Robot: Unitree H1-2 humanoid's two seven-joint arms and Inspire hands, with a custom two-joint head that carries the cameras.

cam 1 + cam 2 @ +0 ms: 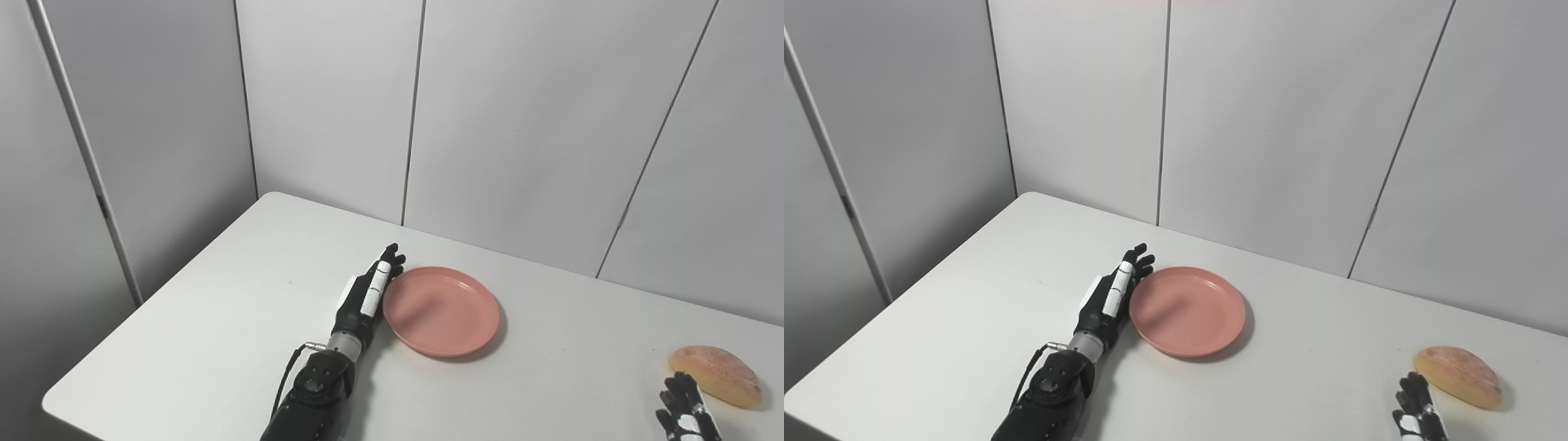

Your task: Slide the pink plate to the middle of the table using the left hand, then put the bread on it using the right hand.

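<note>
Left hand [367, 297] flat, fingers straight and apart, edge against smooth round pink plate [442, 311] at nine o'clock. Domed crusty bread [715, 375] at four o'clock on matte table [202, 331]. Right hand [1418, 411] cropped, fuller in left view; grip unclear.

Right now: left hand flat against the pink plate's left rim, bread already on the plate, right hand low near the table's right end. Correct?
Not quite. The bread is not on the pink plate; it lies on the table far to the right, just beyond the right hand. The plate is empty, as the left eye view shows. The rest holds: the left hand is flat against the plate's left rim.
</note>
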